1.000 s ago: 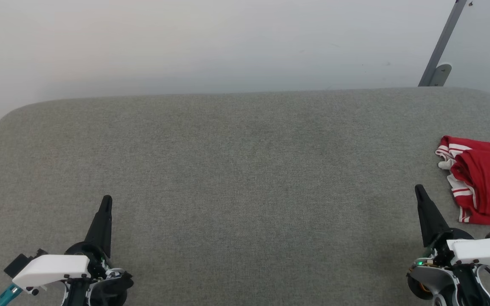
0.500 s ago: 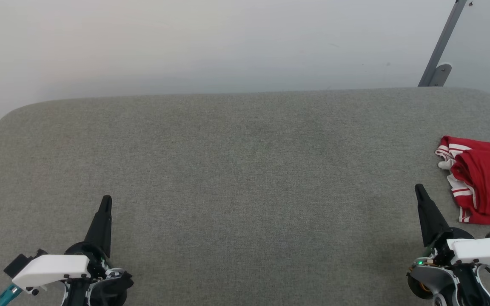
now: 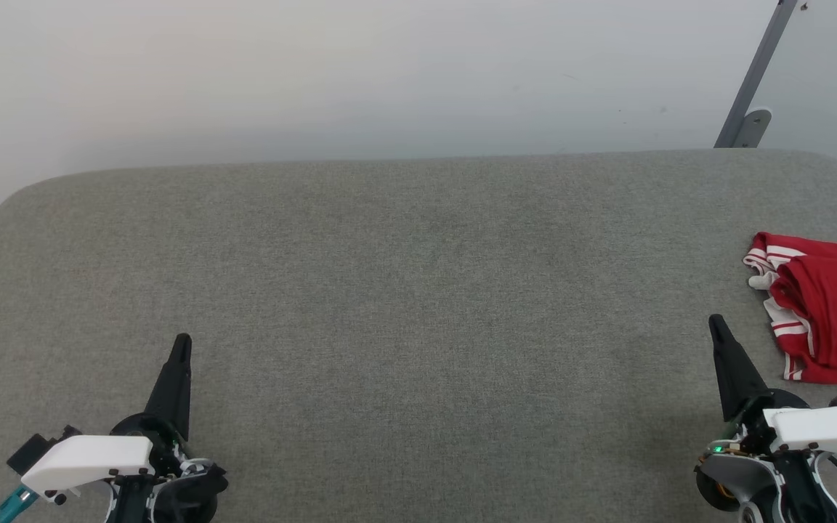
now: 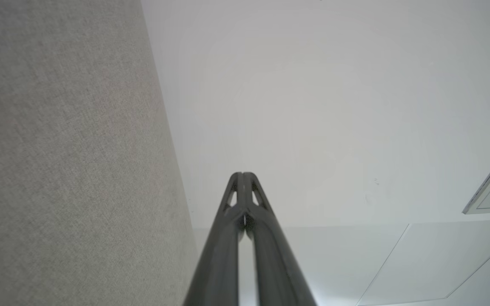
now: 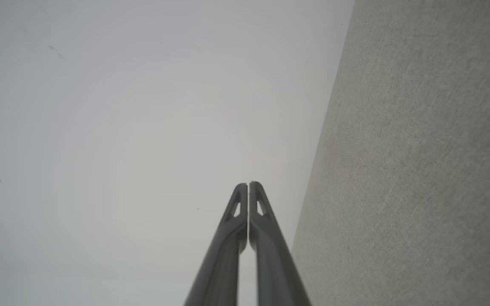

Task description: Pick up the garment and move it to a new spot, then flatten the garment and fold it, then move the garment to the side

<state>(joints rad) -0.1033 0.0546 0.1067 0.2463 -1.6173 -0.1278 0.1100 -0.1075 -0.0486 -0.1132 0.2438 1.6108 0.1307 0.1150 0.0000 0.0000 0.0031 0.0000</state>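
L end effector (image 3: pixel 181 341) sits near the bench (image 3: pixel 418 240) front-left corner. Fingers are pressed together w/ nothing btw them, tip aimed at the far edge. R end effector (image 3: pixel 715 321) sits near the front-right corner, likewise closed & empty. Its tip is just beside the garment (image 3: pixel 833 312) but apart from it. Garment lies at the bench's right edge as a compact red bundle, striped trim on its left side.

Step in hand: can't settle. This fits a bunched jersey waiting for pickup, or one folded & set aside. Either way the cloth looks thin & prob. drags easily, so the R arm shd keep clear of that trim, not brush it.

Hidden: garment's right part is cut off by the head view's edge. Can't tell where the neck or number print lies. Layers too rumpled to judge whether the fold is neat. Wrist views look along the fingers at wall & bench fabric.
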